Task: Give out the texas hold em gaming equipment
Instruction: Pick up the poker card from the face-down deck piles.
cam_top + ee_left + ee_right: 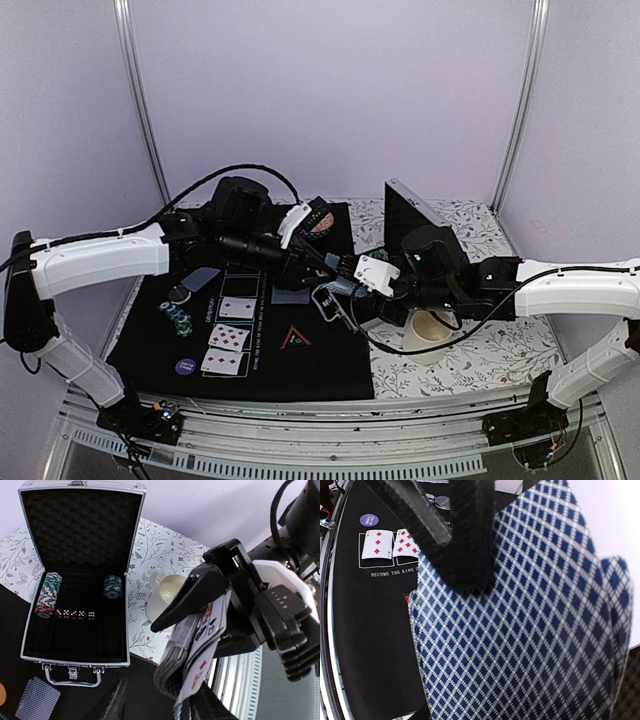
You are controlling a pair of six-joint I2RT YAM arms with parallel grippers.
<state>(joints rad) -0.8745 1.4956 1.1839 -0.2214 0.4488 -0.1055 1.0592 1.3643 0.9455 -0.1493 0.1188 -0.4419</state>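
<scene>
My right gripper (338, 290) is shut on a bent deck of blue-diamond-backed playing cards (530, 630) and holds it above the black mat (320, 375). The deck also shows in the left wrist view (192, 652), hanging from my right gripper. My left gripper (306, 268) is open. Three face-up red cards (228, 338) lie in a column on the mat. A red triangle marker (295, 340), a purple disc (185, 367), a pile of chips (180, 318) and face-down cards (200, 280) lie nearby.
An open aluminium case (75, 580) holding chip stacks and red dice stands on the floral cloth at the back right. A white cup (430, 332) sits under my right arm. A red patterned bowl (319, 222) is behind my left wrist.
</scene>
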